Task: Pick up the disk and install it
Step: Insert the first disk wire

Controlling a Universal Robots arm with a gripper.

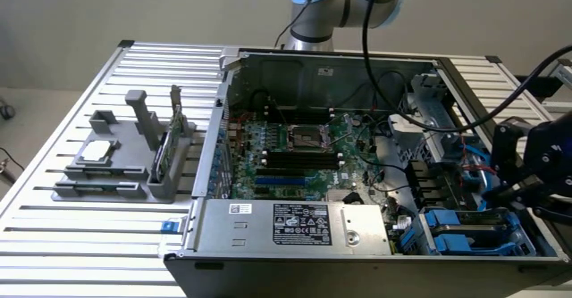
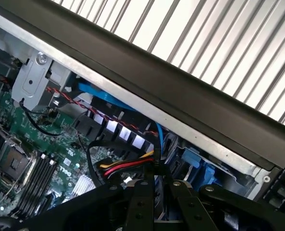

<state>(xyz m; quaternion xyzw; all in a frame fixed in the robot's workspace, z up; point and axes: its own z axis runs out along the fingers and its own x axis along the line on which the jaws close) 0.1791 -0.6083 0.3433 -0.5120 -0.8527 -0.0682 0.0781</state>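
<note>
The wall (image 1: 161,7) behind the work area is plain, matt and grey-beige. The floor (image 1: 40,114), at the exterior view's left, is a lighter beige and meets the wall along a straight line. The table (image 1: 107,244) has a top of parallel metal slats (image 2: 214,43) separated by narrow dark grooves. Black caps (image 1: 126,43) close its two far corners. Lighting is even and diffuse; the nearest slats at the exterior view's left reflect it strongly and appear almost white. A small dark object (image 1: 5,110) sits on the floor, cut off by the picture edge; its type cannot be determined. A thin dark cable (image 1: 7,164) runs beside the table's edge.
</note>
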